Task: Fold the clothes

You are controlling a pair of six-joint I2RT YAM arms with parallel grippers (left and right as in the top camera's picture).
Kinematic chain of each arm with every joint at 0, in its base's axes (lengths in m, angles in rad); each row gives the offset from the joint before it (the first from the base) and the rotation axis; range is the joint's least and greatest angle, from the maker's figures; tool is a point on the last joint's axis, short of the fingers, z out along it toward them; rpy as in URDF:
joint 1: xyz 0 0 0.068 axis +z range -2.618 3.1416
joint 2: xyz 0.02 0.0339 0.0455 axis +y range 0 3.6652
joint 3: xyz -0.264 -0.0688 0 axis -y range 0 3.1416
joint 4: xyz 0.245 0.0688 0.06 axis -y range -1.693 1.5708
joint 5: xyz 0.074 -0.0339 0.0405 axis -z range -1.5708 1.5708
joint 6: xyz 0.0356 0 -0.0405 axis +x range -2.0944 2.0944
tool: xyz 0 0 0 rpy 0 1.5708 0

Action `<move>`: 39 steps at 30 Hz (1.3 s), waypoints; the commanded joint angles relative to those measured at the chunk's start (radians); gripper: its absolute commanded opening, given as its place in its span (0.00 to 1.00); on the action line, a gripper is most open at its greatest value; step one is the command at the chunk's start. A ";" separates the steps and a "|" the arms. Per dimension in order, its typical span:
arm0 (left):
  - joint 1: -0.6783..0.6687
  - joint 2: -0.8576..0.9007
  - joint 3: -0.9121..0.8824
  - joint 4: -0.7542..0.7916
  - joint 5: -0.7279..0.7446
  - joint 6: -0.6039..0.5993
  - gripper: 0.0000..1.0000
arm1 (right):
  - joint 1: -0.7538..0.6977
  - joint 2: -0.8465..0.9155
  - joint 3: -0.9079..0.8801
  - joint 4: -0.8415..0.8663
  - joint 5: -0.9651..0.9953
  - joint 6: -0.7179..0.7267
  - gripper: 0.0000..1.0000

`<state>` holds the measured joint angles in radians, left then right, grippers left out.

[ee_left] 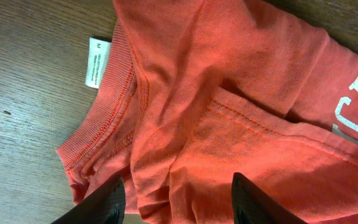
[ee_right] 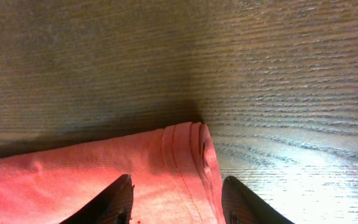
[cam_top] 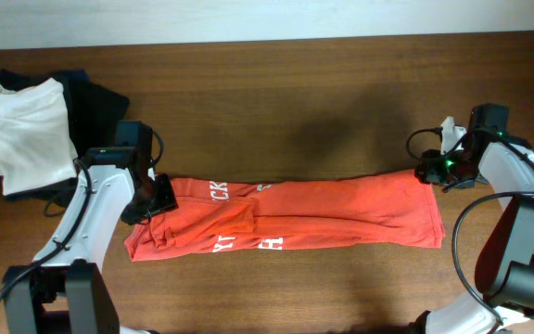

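Observation:
The orange-red T-shirt (cam_top: 323,215) lies on the table folded into a long horizontal band, white lettering partly showing near its left half. My left gripper (cam_top: 158,197) is open over the shirt's left end by the collar; the left wrist view shows the collar, its white tag (ee_left: 96,62) and the cloth (ee_left: 229,93) between the spread fingers (ee_left: 176,200). My right gripper (cam_top: 431,171) is open at the shirt's upper right corner; the right wrist view shows the hemmed corner (ee_right: 188,155) between its fingers (ee_right: 176,202).
A folded white garment (cam_top: 28,130) lies on dark folded garments (cam_top: 86,90) at the back left corner. The brown wooden table (cam_top: 276,102) stretches behind the shirt.

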<state>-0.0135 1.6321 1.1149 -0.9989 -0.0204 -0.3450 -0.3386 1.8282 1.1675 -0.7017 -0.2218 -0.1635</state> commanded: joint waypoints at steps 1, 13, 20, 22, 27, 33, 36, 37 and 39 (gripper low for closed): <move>0.003 -0.011 0.014 -0.002 -0.013 -0.010 0.54 | 0.005 0.012 -0.021 -0.001 0.016 -0.005 0.48; 0.003 -0.011 0.014 -0.005 -0.013 -0.010 0.54 | 0.005 0.012 -0.069 0.026 0.017 -0.005 0.04; 0.003 -0.011 0.014 -0.006 -0.014 -0.010 0.54 | 0.005 0.012 0.058 -0.007 0.016 0.026 0.04; 0.003 -0.011 0.014 -0.006 -0.013 -0.010 0.54 | 0.005 0.012 0.090 -0.004 0.016 0.026 0.04; 0.003 -0.011 0.014 -0.006 -0.013 -0.010 0.54 | 0.005 0.012 0.092 -0.002 0.016 0.026 0.20; 0.003 -0.011 0.014 -0.013 -0.014 -0.010 0.54 | -0.018 0.012 0.089 -0.151 0.149 -0.048 0.67; 0.003 -0.011 0.014 -0.013 -0.013 -0.010 0.55 | -0.028 0.013 0.063 -0.176 0.018 -0.179 0.69; 0.003 -0.011 0.014 -0.014 -0.013 -0.010 0.55 | -0.028 0.013 0.048 -0.176 0.019 -0.209 0.69; 0.003 -0.011 0.014 -0.016 -0.013 -0.010 0.55 | -0.029 0.013 0.002 -0.146 0.019 -0.230 0.68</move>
<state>-0.0135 1.6321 1.1149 -1.0103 -0.0204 -0.3450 -0.3668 1.8355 1.2129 -0.8680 -0.1753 -0.3267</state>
